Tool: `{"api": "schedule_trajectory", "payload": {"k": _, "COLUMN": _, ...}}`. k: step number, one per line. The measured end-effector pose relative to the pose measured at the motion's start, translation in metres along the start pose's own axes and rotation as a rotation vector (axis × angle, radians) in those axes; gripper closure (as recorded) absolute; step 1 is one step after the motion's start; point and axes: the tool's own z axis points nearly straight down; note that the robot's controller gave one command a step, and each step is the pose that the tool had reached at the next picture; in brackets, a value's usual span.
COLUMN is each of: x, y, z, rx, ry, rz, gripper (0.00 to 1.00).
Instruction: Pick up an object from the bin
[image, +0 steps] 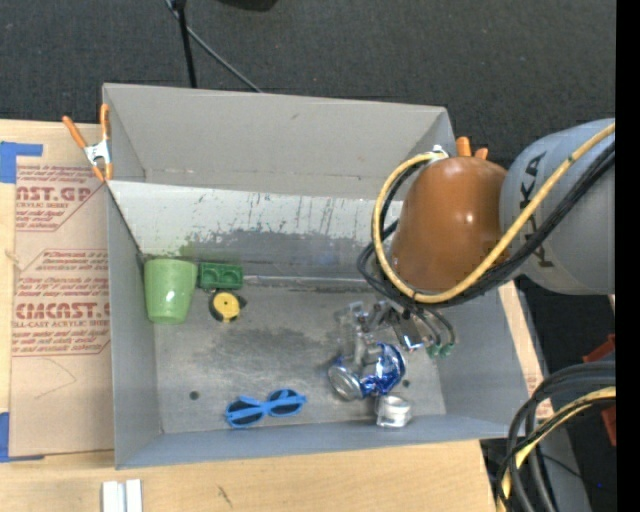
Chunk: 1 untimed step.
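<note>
In the grey bin (280, 150) the gripper (380, 327) hung low on the right; I could not tell if it was open. A green cup (168, 290) lay far left, blue glasses (265, 407) in front, a squashed blue can (370, 375) right by the gripper

Item: crumpled blue-and-silver metal can (368, 375).
Condition: crushed and dented, shiny; blue print on its right part, bare silver end turned to the near left.
Pose: lying on its side on the floor of the grey metal bin (300, 215).
Location: near right part of the floor, just under the tool (372, 338), close to the near wall.
</note>
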Motion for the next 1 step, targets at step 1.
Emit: {"api": "schedule_trajectory", "payload": {"k": 1, "x": -0.0165, "y": -0.0041, "z": 0.0039, "rx": 0.003, "ry": -0.004, "rz": -0.028, "gripper": 1.00}}
